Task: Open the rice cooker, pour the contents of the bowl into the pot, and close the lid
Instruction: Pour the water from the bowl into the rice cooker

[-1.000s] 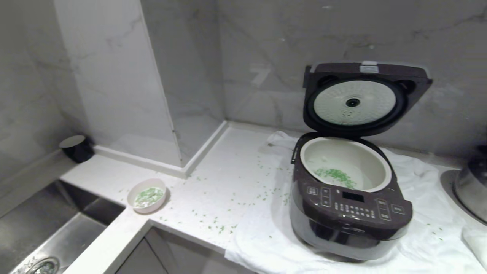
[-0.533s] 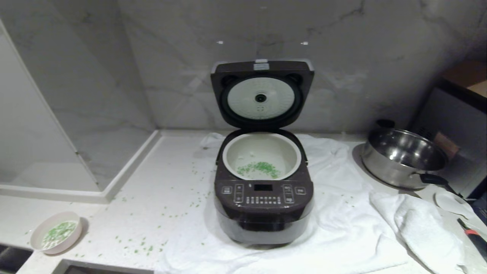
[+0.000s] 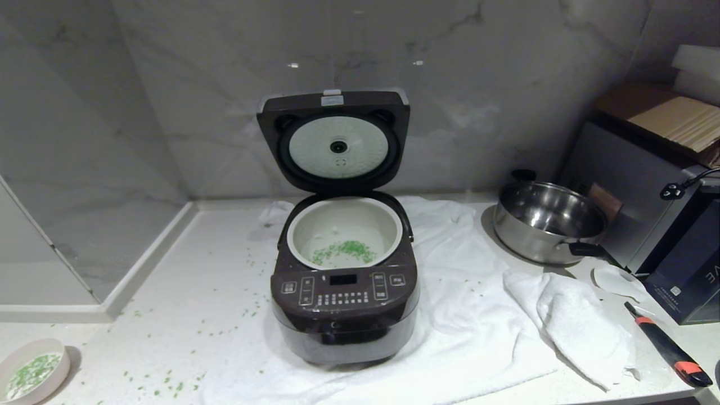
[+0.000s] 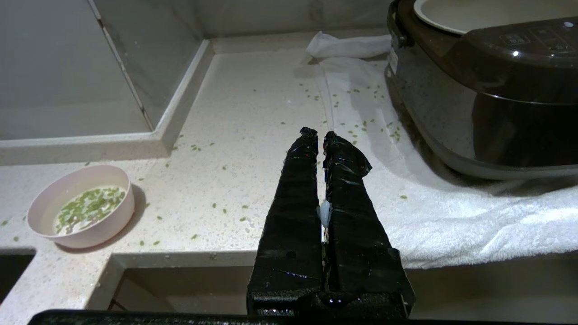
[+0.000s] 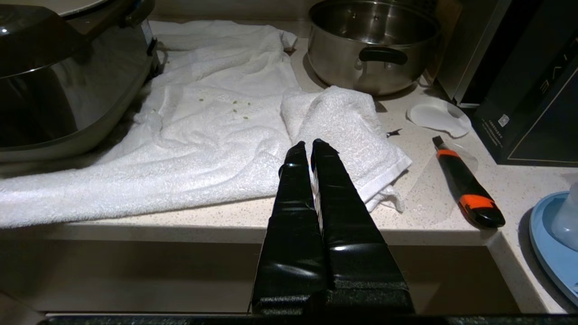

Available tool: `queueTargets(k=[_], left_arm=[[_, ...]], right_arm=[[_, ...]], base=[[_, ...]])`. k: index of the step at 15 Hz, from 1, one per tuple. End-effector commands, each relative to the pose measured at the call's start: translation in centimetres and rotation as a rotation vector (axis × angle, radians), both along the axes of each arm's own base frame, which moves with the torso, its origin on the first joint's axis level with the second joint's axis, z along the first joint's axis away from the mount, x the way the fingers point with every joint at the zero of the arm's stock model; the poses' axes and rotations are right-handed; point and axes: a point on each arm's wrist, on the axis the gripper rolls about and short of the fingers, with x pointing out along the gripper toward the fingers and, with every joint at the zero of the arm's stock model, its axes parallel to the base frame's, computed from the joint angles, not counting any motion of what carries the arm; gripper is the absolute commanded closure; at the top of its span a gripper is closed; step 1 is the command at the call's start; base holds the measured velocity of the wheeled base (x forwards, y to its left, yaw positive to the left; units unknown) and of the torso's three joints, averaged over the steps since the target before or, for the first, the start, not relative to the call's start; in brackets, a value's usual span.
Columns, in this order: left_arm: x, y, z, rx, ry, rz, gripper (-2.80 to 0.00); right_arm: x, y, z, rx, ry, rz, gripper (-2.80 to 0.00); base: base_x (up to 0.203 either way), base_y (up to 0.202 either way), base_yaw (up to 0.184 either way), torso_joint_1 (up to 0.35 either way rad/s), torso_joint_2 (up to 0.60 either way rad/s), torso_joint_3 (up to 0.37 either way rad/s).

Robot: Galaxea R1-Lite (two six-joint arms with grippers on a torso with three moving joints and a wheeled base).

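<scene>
Left claw (image 4: pixel 320 134) hangs pressed together over the front edge of the surface (image 4: pixel 253 113), holding only a small white scrap wedged low between its fingers. Right claw (image 5: pixel 311 145) is likewise pressed together but empty, above a folded white towel (image 5: pixel 343 122).

The cooker (image 3: pixel 344 315) stands on a spread towel (image 3: pixel 478 326) with its lid (image 3: pixel 334 140) tipped fully up. Green bits (image 3: pixel 344 251) lie in the pot (image 3: pixel 344 233). The pink bowl (image 3: pixel 31 371) rests on the surface well to the left — it also holds green bits in water. More bits are scattered across the surface between bowl and cooker.

The opening step looks done; pouring seems only partly done, since the bowl is not empty. The next move likely calls for the left claw to spread, reach the bowl's rim and carry it level to the pot.

The cooker's panel carries small white labels, too small to read. A dark box (image 5: pixel 533 104) on the right shows pale letters, only partly in view.
</scene>
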Motion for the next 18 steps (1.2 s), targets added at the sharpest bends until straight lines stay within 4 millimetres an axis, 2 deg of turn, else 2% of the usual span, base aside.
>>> queueTargets(k=[1,10,18], left_arm=[[0.10,0.00,-0.34,0.000,0.013,0.000,0.00],[0.10,0.00,-0.34,-0.021,0.013,-0.001,0.00],[-0.16,0.02,0.08,-0.022,0.026,0.010,0.00]], right_arm=[[0.00,0.00,0.00,0.001,-0.001,0.001,0.00],[0.00,0.00,0.00,0.001,-0.001,-0.001,0.00],[0.00,-0.01,0.00,0.006,-0.001,-0.002,0.00]], base=[[0.066,0.000,0.002,-0.012,0.00,0.010],[0.183,0.000,0.001,0.004,0.00,0.002],[0.000,0.000,0.000,0.000,0.00,0.000]])
